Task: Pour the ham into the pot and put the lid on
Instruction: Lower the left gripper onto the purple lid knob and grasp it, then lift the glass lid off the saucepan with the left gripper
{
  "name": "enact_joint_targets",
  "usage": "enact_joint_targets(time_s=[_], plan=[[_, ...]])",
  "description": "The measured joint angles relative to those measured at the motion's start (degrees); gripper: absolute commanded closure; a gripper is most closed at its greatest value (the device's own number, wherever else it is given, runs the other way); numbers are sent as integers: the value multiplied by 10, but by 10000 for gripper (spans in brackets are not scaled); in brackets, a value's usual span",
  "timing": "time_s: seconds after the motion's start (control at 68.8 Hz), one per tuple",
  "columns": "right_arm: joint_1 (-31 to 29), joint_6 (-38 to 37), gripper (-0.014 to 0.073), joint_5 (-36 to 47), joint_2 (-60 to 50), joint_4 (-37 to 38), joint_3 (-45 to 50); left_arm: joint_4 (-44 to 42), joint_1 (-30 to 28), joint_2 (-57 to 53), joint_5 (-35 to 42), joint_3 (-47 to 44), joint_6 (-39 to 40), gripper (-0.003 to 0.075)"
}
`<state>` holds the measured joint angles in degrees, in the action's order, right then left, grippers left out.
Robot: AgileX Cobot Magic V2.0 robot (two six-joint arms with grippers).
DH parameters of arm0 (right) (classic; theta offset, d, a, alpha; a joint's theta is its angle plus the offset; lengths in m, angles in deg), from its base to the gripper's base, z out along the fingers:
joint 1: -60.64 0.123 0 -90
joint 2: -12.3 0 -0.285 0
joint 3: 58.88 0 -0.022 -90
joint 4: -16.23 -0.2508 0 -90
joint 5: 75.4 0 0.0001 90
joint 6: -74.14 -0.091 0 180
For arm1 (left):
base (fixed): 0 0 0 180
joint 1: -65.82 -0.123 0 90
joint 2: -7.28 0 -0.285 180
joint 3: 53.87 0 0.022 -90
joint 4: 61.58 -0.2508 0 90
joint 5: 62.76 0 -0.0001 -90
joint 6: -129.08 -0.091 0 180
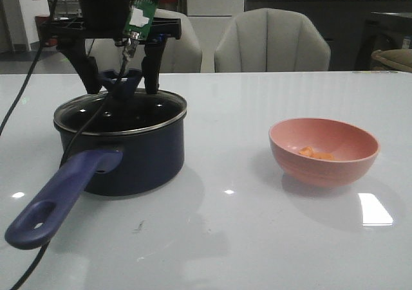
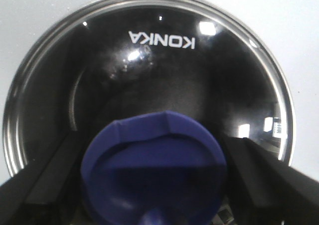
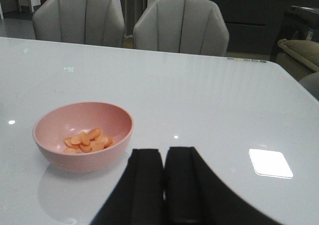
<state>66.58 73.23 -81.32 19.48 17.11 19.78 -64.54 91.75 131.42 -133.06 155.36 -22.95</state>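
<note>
Sitting on the white table (image 1: 212, 238), left of centre, the pot (image 1: 129, 161) is showing a dark navy body, black inside, and a long purplish-blue handle (image 1: 61, 197) with a hole at its end, pointing toward the camera. The lid (image 2: 149, 70), clear glass with a steel rim, is lying on the pot's rim and covering it; its dark blue funnel-shaped knob (image 1: 121, 83) is standing up at the centre. White lettering on the glass is reading "KONKA", upside down in the left wrist view.

The left gripper (image 1: 122, 78) is hanging over the lid, jaws closed on the knob, one black finger (image 2: 55, 175) against each side of it.

The ham (image 3: 87, 140), small orange-pink pieces, is lying in the salmon-pink bowl (image 1: 325, 150), well apart from the pot on the right side of the table.

The right gripper (image 3: 164, 185) is hovering near the bowl, fingers pressed together, holding nothing.

Two grey chairs (image 3: 129, 23) are standing behind the table.
</note>
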Motion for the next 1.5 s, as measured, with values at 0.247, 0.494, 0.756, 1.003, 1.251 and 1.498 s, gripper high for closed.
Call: enact_joint_targets(time_s=[0.247,0.494,0.756,1.003,1.251,1.498], plan=[[0,0,445,0,0,0,0,0,0,0,0,0,0,358],[0,0,445,0,0,0,0,-1,0,0,-1,1,0,390],[0,0,445,0,0,0,0,-2,0,-1,-8,11,-4,390],[0,0,445,0,0,0,0,3,-16,-24,-12,71,-21,390],[0,0,445,0,0,0,0,6,-99,-77,-20,86,-97,390],[0,0,445,0,0,0,0,7,-213,-129,-20,48,-148,390]])
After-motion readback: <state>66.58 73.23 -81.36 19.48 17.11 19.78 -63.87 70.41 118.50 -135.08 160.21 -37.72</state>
